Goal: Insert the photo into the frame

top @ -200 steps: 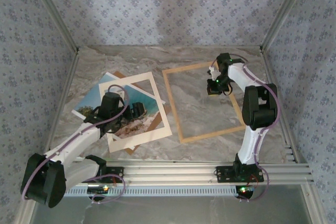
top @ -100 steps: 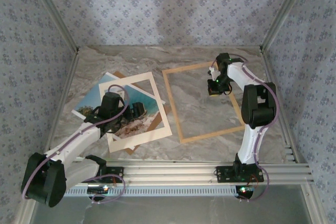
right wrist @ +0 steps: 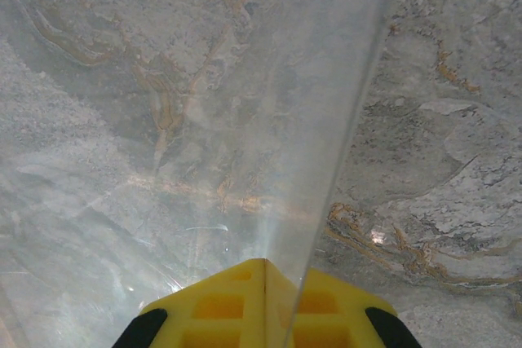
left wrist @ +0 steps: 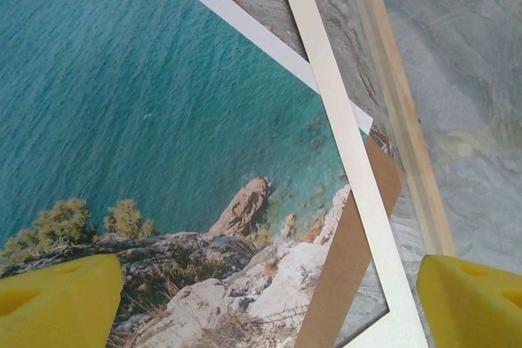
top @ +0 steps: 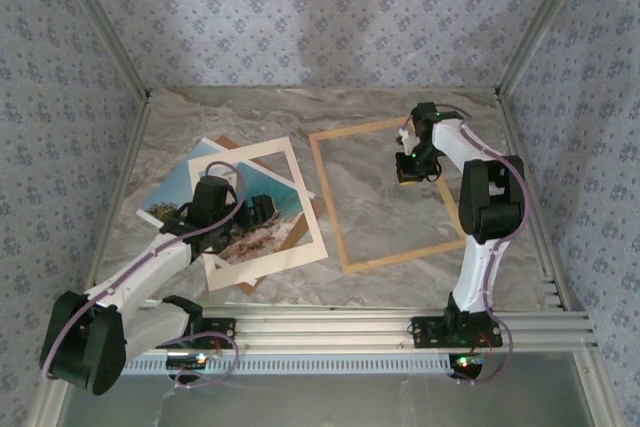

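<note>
- We judge the task to be at an early step. The photo (top: 175, 187) is not yet in the frame (top: 405, 255), and neither arm has hold of it.
- The left end effector (top: 258, 210) hangs directly over the photo (left wrist: 147, 103) with its yellow pads spread wide, holding nothing.
- Beneath that end effector the sea and rocks of the print show. A cream mat (left wrist: 342, 132) lies slantwise across the print's right part, and a brown backing board (left wrist: 351, 258) pokes out from below.
- To the right of the left end effector, just past the mat, runs the near pale-wood side of the frame (left wrist: 404, 112). The frame lies flat on the counter (top: 250, 112).
- The right end effector (top: 407, 169) sits over the far right part of the frame with its fingers closed together.
- From its own camera, the right end effector (right wrist: 273, 283) appears to pinch the edge of a clear sheet (right wrist: 245, 120). That sheet runs up and away from the fingertips, and the marble looks hazy through it.
- In our view the next move calls for freeing the photo from under the mat, since the mat overlaps it.
- The print is thin and lies flat, so the left end effector would need to catch an exposed edge or corner before carrying it to its right, into the frame's opening.
- We find no brand, label or writing that can be read on any of these things.
</note>
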You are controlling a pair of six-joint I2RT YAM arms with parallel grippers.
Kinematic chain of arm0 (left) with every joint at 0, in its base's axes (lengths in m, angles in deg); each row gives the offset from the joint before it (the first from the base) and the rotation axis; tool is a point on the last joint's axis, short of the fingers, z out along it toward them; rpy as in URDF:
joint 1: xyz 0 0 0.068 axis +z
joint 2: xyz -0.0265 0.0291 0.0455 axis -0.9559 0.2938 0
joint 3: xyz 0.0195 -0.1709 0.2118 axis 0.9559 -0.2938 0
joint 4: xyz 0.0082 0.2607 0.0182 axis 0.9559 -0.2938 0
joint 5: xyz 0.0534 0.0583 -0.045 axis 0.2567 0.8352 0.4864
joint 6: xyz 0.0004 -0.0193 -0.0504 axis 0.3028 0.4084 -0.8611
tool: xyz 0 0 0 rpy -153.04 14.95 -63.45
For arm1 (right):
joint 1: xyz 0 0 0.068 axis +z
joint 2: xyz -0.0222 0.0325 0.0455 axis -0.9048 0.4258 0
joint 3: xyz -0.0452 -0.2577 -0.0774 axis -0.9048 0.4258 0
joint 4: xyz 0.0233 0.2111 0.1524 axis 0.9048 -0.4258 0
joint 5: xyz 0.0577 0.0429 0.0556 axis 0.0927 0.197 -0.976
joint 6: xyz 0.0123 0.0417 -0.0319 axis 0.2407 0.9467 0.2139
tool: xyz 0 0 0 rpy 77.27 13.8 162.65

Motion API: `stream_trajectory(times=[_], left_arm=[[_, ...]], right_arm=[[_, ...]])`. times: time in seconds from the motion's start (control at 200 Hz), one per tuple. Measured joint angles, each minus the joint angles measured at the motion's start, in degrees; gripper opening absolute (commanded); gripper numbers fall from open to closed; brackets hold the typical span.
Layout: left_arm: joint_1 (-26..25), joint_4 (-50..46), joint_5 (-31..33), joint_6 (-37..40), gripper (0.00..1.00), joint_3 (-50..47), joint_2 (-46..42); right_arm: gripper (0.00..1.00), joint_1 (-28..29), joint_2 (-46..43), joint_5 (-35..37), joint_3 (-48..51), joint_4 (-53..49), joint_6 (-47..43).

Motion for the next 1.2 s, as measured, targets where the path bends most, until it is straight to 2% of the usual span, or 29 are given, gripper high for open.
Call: stream_trajectory(times=[1.2], left_arm=[[-0.02, -0.35, 0.44, 0.39, 0.93, 0.00, 0.00]], right_arm=[[0.00, -1.66, 2.19, 2.10, 0.00, 0.35, 0.04]])
